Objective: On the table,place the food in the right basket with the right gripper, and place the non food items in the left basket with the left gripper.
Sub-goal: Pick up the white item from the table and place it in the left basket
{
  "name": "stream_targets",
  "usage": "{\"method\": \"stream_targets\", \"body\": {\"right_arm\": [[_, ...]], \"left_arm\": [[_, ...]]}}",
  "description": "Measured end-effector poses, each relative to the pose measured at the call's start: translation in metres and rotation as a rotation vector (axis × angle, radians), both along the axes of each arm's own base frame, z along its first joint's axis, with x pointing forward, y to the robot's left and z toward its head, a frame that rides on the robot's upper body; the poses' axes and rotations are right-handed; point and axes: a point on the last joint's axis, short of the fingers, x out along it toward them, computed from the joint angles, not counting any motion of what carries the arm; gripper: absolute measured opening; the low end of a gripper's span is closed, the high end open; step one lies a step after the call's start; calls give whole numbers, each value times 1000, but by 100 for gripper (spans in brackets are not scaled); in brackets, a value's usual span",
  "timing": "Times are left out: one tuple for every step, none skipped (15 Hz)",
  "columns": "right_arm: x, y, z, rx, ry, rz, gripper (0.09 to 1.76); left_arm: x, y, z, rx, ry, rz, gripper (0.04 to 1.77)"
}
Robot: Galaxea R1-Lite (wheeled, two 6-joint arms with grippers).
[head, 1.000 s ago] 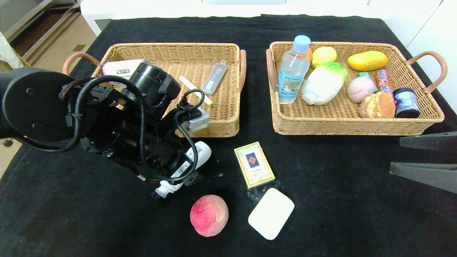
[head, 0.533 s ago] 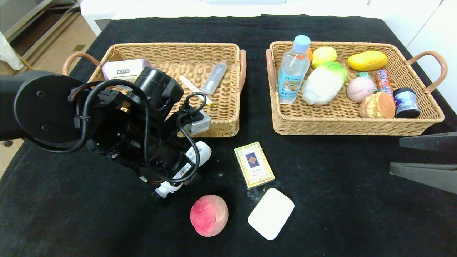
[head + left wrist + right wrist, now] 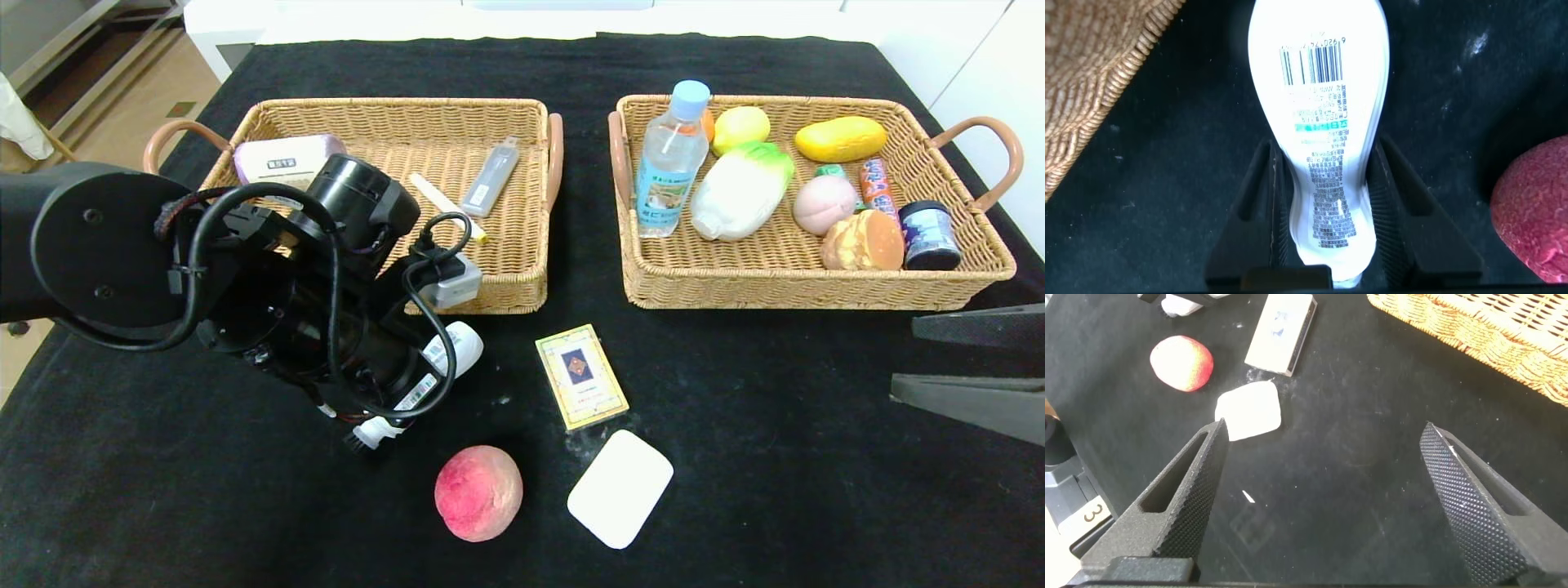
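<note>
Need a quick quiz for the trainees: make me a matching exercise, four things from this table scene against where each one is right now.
Things:
1. white slim bottle
2. water bottle
3. peach
4. grey utility knife

Places:
A. standing in the right basket
B. lying in the left basket
C. clamped between the left gripper fingers
D. loose on the table, beside the white pad

Pairs: 1-C, 2-A, 3-D, 4-B
</note>
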Motion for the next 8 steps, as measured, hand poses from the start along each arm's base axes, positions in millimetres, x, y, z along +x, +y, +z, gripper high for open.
{"method": "stream_targets", "body": {"right_arm": [[0, 0, 0, 0, 0, 0, 171], [0, 0, 0, 0, 1, 0, 171], [0, 0, 0, 0, 1, 0, 171], [0, 0, 0, 0, 2, 0, 171], [0, 0, 0, 0, 2, 0, 171], [0, 0, 0, 0, 2, 0, 171], [0, 0, 0, 0, 2, 0, 171], [0, 0, 0, 0, 2, 0, 171]], "left_arm": [[0, 0, 0, 0, -1, 0, 66], [-1, 0, 1, -1, -1, 0, 66], [-1, 0, 1, -1, -2, -1, 66], [-1, 0, 0, -1, -1, -1, 66], [-1, 0, 0, -1, -1, -1, 66], [-1, 0, 1, 0, -1, -2, 66], [-1, 0, 1, -1, -2, -2, 66], [-1, 0, 1, 0, 0, -2, 66]]}}
